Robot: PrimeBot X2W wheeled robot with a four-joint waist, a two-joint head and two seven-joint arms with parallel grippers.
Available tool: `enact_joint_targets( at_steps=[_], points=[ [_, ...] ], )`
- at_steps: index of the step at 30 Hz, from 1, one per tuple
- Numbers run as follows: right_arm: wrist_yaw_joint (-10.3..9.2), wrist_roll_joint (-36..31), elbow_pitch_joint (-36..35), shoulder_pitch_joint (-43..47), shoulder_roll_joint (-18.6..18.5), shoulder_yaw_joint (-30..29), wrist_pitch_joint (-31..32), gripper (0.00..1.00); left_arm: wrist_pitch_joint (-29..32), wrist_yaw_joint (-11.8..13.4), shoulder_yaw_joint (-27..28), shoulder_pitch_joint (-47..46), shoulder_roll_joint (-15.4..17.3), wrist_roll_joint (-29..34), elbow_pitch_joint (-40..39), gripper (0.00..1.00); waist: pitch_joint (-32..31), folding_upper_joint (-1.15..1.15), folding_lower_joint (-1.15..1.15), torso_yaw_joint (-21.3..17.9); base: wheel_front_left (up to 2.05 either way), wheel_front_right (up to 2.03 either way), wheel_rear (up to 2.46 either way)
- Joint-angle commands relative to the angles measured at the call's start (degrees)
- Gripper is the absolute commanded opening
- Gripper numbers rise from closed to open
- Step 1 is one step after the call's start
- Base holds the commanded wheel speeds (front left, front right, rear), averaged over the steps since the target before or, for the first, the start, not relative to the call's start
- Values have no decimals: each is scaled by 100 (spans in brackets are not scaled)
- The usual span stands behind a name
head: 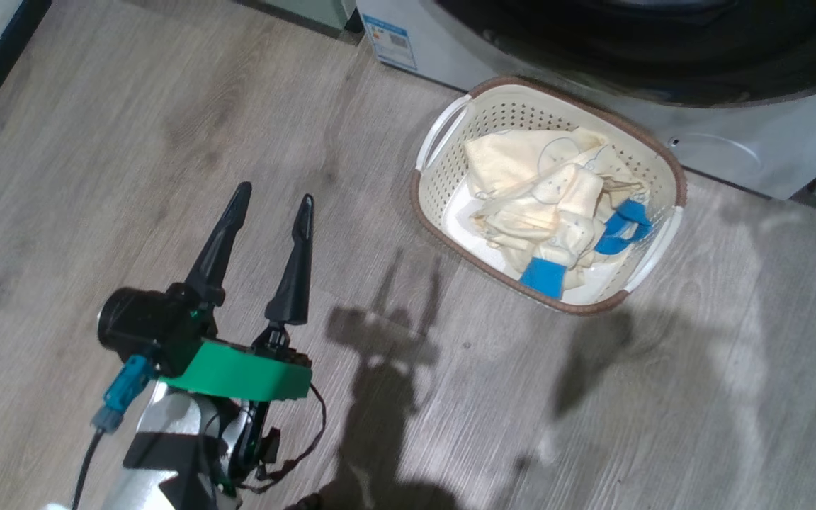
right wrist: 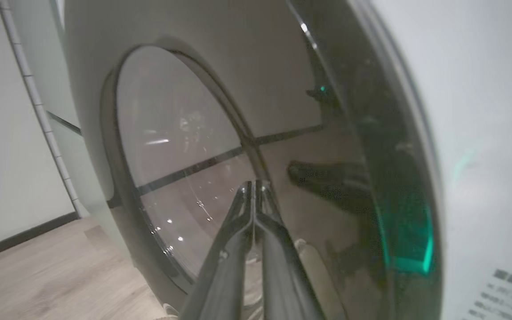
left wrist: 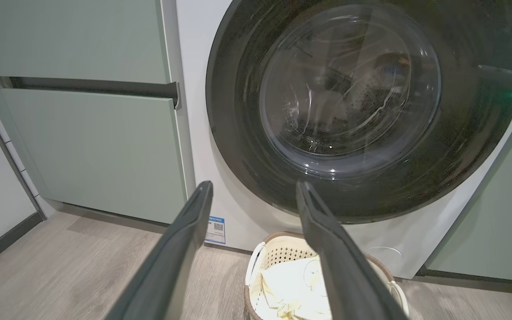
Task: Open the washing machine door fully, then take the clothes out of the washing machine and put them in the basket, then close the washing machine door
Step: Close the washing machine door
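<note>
The left end effector [head: 275, 193] is spread wide with nothing between its fingers, at the lower left of the head view above the wood floor [head: 592, 425]. The right end effector [right wrist: 254, 184] is pinched fully together and empty. Its tips are close to the washing machine door [right wrist: 171, 133], though whether they touch it cannot be told. In the left wrist view the door lies flat against the white washing machine [left wrist: 238, 222]. The clothes [head: 542, 191], cream with blue cuffs, lie heaped in the basket [head: 443, 177]. It stands on the floor just in front of the machine, at the upper right of the head view.
</note>
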Motion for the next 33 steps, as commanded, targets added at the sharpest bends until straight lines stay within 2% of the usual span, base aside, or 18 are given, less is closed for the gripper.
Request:
enact_joint_targets(
  at_steps=[1,14,15,16,17,18,19,20,25,33],
  points=[
    [20,63,-297,165,109,51,-54,0,-30,0,274,-115,54,53,-159,100,-54,0,0,-50,0,0,0],
    [20,50,-2275,2484,445,-253,-55,0,-30,-87,454,114,50,204,-179,100,-469,0,0,-601,0,0,0],
    [20,30,-2430,2652,485,-317,-55,8,-30,-100,457,121,51,220,-180,100,-501,0,0,-648,0,0,0],
    [20,5,-2576,2818,533,-383,-55,36,-30,-112,458,128,52,237,-181,100,-538,0,0,-693,0,0,0],
    [20,-14,-2715,2980,589,-445,-55,75,-30,-124,463,139,52,236,-178,100,-574,0,0,-736,0,0,0],
    [20,-14,-2715,2980,589,-445,-55,75,-30,-124,463,139,52,236,-178,100,-574,0,0,-736,0,0,0],
    [20,-39,-2855,3131,653,-515,-55,95,-30,-126,474,153,53,246,-173,100,-612,0,0,-785,0,0,0],
    [20,-65,-2977,3277,719,-560,-55,100,-30,-133,486,170,55,256,-170,100,-653,0,0,-840,0,0,0],
    [20,-168,-3371,3926,965,-656,-55,100,-30,-185,509,311,106,305,-119,100,-878,0,0,-1099,0,0,0],
    [20,-244,-3589,4881,1154,-655,-55,100,-19,-188,534,593,193,329,-24,100,-1282,0,0,-1504,0,0,0]
  ],
)
